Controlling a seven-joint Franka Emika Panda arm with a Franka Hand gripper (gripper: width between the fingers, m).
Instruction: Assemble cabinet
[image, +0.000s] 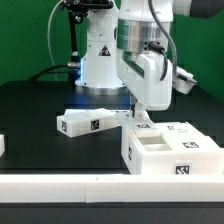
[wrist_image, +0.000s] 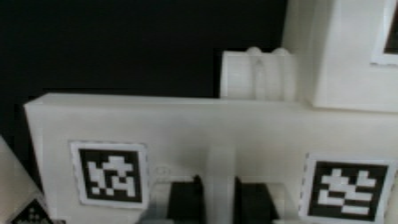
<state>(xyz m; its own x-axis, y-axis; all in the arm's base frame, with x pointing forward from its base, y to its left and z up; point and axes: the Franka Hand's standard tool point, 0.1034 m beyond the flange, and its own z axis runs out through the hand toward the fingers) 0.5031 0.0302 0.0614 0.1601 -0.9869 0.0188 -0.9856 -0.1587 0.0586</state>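
gripper (image: 141, 110) over cabinet (image: 172, 152); loose panel (image: 90, 122) near; rail (image: 60, 188) in front.

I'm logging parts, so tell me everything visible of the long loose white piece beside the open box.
The loose piece is a chunky oblong white block, plastic-looking, with a black-and-white square tag on its front face. It lies flat on the black table, on the exterior view's left of the box.

White tagged cabinet (image: 185, 150), open top; loose panel (image: 88, 122) nearby.
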